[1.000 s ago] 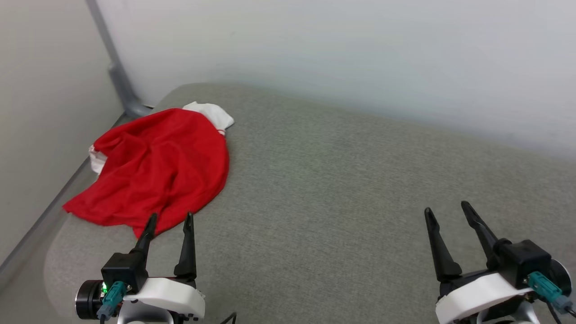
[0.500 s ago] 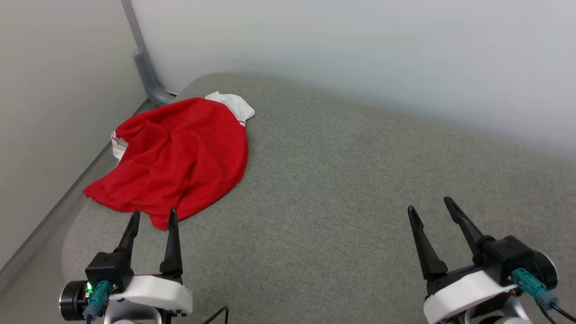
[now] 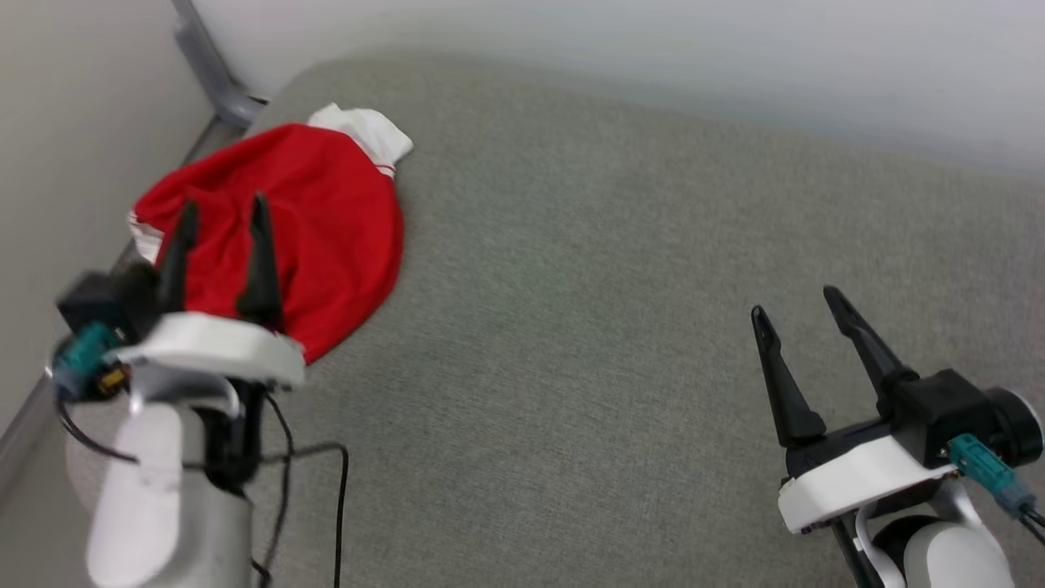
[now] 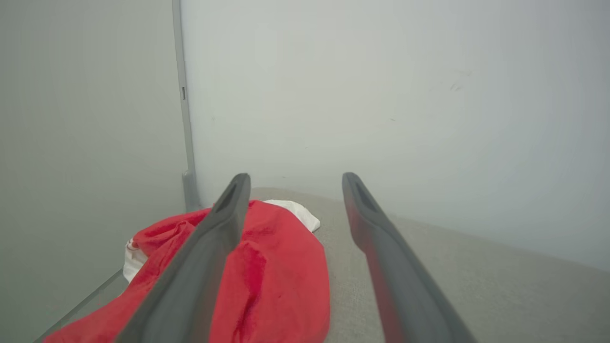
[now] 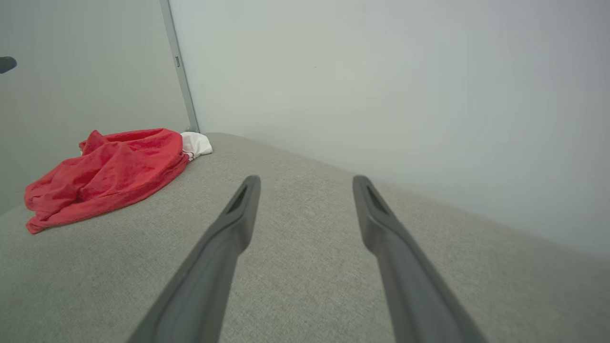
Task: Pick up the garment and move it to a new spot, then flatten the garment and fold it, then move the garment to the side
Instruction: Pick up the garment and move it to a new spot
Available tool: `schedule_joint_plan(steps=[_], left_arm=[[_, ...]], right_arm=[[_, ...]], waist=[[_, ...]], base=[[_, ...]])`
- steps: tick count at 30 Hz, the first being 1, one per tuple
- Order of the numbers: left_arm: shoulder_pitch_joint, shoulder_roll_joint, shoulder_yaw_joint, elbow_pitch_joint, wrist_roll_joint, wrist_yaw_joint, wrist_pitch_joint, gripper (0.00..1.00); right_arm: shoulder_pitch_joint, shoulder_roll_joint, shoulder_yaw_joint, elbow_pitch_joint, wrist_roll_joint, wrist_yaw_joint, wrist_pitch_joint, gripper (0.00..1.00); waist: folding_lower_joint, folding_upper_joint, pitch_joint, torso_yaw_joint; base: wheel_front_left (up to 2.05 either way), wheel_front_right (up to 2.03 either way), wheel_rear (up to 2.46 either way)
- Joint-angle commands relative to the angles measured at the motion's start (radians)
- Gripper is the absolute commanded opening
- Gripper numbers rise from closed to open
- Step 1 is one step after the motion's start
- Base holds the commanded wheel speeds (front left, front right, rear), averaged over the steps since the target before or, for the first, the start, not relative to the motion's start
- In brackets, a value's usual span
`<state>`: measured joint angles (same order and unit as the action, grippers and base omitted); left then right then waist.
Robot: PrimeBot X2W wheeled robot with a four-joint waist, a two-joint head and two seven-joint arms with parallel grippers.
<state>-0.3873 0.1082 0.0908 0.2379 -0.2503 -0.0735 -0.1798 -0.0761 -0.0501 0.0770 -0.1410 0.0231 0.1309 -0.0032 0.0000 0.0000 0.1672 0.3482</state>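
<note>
The grey padded surface (image 3: 588, 286) lies open from 12 round to 5 o'clock, wide room for either gripper. The garment (image 3: 351, 220) heaps at 10 o'clock, hemmed by the side wall (image 3: 65, 122) and a grey corner post (image 3: 214, 77) at 11. The back wall (image 3: 653, 49) closes 12. The left gripper (image 3: 224, 204), jaws spread, hovers over the heap; the right gripper (image 3: 795, 302), also spread, faces open padding at 4.

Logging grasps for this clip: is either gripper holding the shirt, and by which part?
Nothing is held. The left gripper is open over the garment, with no cloth in it; the right gripper is open over the grey surface.
</note>
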Motion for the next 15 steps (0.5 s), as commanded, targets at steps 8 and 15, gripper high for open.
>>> schedule_joint_plan(steps=[8, 15], left_arm=[[-0.234, 0.124, 0.062, 0.076, -0.062, 0.0, 0.209, 1.0], [-0.346, 0.25, 0.084, 0.175, -0.111, -0.015, 0.469, 1.0]], right_arm=[[-0.07, 0.0, 0.003, -0.037, -0.011, 0.0, 0.002, 1.0], [-0.116, 0.0, 0.005, -0.024, 0.005, 0.0, -0.026, 1.0]], waist=[[0.0, 0.0, 0.191, -0.125], [0.0, 0.0, 0.289, -0.192]], base=[[0.0, 0.0, 0.0], [0.0, 0.0, 0.0]])
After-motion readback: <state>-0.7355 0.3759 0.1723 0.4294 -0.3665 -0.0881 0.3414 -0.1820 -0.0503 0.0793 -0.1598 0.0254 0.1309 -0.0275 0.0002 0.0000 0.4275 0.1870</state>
